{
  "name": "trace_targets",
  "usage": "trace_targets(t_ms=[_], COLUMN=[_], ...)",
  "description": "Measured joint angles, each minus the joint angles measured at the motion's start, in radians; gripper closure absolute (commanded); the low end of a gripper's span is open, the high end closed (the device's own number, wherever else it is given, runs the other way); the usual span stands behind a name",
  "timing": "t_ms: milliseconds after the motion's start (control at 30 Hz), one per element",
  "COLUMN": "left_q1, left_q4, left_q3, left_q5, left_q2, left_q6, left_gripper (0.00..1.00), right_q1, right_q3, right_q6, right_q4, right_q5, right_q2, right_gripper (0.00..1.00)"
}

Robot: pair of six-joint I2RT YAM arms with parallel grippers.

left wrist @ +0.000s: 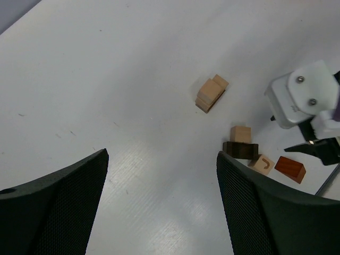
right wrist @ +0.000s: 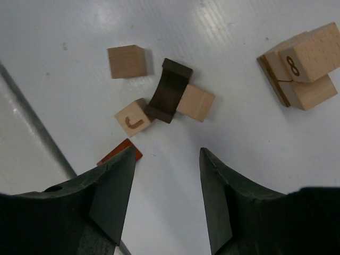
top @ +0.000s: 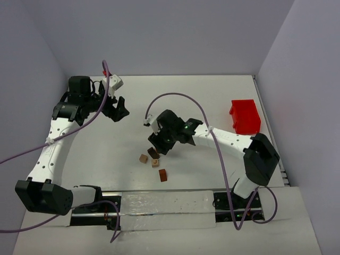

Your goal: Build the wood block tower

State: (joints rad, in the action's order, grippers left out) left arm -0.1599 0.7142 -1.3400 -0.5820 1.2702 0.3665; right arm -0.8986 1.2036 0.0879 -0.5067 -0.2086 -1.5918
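The wood blocks lie loose on the white table, except for a small stack. In the right wrist view I see a tan cube [right wrist: 126, 61], a dark brown arch piece [right wrist: 170, 90] leaning on another tan cube [right wrist: 195, 102], a cube marked J [right wrist: 133, 118], a reddish-brown block [right wrist: 119, 152] and the stack of tan blocks [right wrist: 300, 66]. My right gripper [right wrist: 167, 154] hovers just short of them, open, with nothing between its fingers. My left gripper [left wrist: 162, 156] is open over bare table, far left of the blocks [top: 155, 162].
A red plastic bin [top: 245, 116] stands at the right edge of the table. Grey walls close in the left, back and right sides. A metal rail [top: 164, 204] runs along the near edge between the arm bases.
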Motion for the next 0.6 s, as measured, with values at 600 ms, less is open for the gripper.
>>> trace_targets(t_ms=[600], left_q1=[0.025], left_q4=[-0.019], left_q3=[0.028], left_q5=[0.005], left_q2=[-0.034], left_q6=[-0.041], left_gripper=[0.11], right_q1=[-0.015], right_q3=[0.020], right_q6=[-0.109], right_q4=[0.070], right_q5=[0.136], right_q2=[-0.179], right_gripper=[0.39])
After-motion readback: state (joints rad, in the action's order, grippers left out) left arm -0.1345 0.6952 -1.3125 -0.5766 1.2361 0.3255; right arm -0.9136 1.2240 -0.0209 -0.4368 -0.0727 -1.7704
